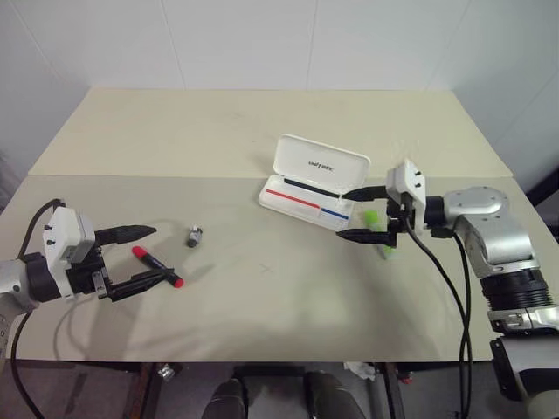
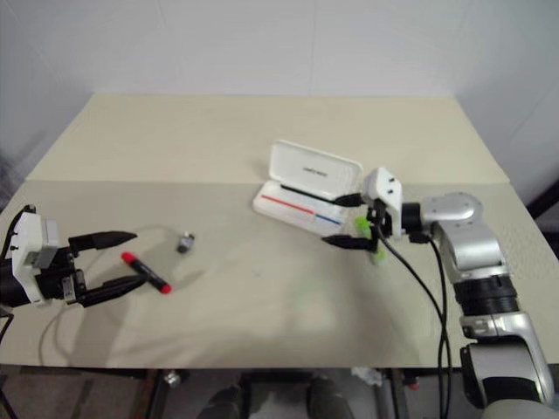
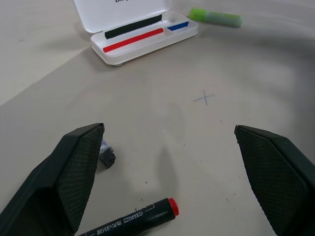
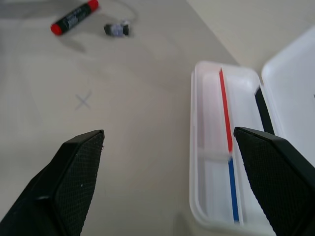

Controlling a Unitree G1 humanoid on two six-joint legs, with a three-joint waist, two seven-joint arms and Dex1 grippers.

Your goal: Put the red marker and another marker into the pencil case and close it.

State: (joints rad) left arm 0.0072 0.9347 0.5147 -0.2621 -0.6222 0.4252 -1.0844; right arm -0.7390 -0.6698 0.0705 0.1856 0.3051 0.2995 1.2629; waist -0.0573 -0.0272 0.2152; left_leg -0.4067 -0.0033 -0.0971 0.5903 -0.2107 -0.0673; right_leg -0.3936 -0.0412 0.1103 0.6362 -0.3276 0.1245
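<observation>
The red marker (image 1: 157,266) lies flat on the table at the left, and my left gripper (image 1: 162,252) hovers open above and beside it. The pencil case (image 1: 301,202) sits open at centre right; its lid (image 1: 320,163) is tipped back and the tray shows a red and blue stripe. Just right of the case lies another marker (image 1: 377,231), lime-green and partly hidden behind my right gripper (image 1: 342,215). That gripper hovers open and empty beside the case's right end, pointing left. The left wrist view shows the green marker (image 3: 216,17) resting on the table.
A small grey-black cylinder (image 1: 194,236) lies just right of the red marker. A faint pencil cross (image 3: 204,97) marks the table between the two grippers. The table (image 1: 262,314) has a seam running across it behind the case, and a white wall stands at the back.
</observation>
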